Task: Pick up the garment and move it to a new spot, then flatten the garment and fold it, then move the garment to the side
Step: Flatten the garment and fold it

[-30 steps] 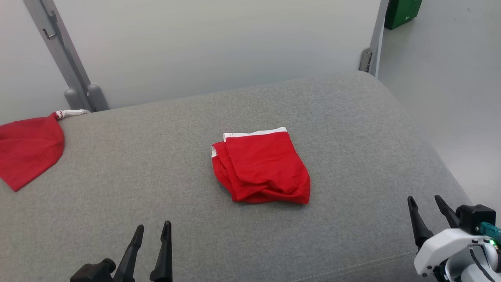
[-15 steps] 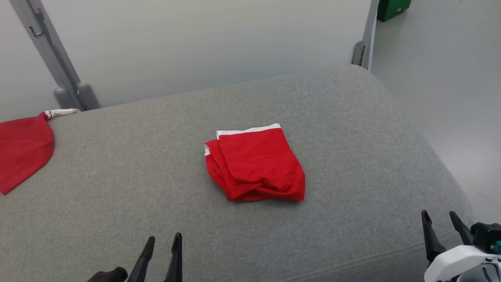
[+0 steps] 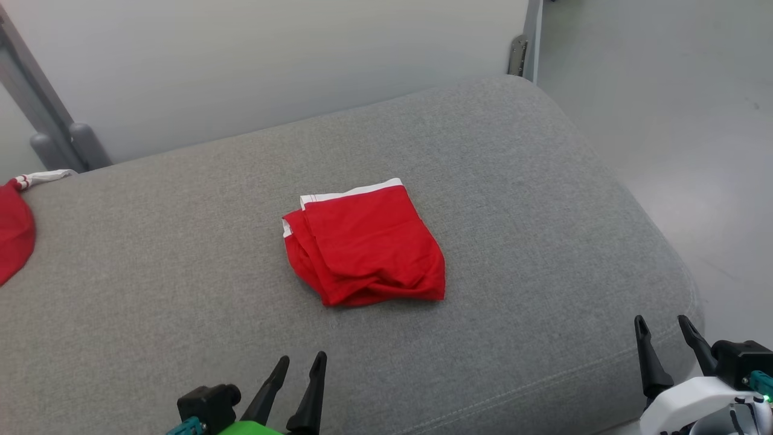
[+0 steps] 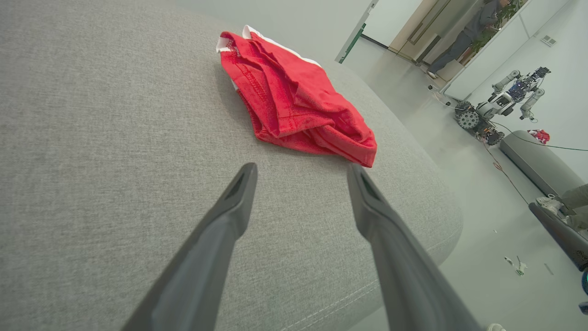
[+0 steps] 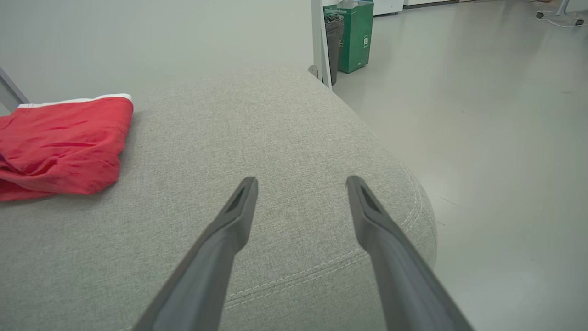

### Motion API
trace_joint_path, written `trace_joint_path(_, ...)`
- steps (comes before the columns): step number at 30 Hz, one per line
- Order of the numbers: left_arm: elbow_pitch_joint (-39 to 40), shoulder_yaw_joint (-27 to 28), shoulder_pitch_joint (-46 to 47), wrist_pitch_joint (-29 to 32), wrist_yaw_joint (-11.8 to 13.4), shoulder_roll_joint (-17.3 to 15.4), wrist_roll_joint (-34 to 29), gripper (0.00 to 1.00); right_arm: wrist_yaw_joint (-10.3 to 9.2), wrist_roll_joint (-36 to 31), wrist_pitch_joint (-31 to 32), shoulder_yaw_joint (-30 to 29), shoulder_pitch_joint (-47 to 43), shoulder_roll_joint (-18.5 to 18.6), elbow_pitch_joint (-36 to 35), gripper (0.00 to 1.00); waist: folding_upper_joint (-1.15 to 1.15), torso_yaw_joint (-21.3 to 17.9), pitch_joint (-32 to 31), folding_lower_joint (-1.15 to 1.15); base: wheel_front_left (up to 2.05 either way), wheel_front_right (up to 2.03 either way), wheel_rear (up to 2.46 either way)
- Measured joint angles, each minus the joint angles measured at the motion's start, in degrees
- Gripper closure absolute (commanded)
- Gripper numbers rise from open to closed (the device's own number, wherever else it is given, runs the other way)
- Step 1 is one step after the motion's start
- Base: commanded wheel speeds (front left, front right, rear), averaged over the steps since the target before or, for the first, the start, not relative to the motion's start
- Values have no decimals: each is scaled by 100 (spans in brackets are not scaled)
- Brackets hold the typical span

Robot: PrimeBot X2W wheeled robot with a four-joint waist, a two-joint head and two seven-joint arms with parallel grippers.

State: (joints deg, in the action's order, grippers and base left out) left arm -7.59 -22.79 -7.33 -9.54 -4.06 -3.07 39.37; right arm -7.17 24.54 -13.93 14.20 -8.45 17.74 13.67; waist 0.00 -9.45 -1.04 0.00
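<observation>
Head view: folded garment point(image 3: 368, 241) on cushion point(image 3: 513, 211); left pincer point(image 3: 303, 357), right pincer point(image 3: 660, 318) spread.

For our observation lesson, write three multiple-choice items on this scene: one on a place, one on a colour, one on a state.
1. Where is the folded red cloth garment?
A. on the floor
B. on the middle of the grey fabric cushion
C. on a shelf
2. Its edge band is:
A. white
B. blue
C. black
3. The left claw and right claw are:
A. both shut on cloth
B. one shut
C. both open, empty
Key: 1 B, it lies mid-cushion; 2 A, a white strip shows; 3 C, fingers spread, nothing between.
</observation>
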Motion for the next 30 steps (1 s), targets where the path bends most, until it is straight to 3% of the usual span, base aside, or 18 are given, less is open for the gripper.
trace_joint_path(30,-1648,-250,1613,292,157,42,546,0,0,-234,11,-141,-30,-274,-323,0,0,-698,403,0,0,0,0)
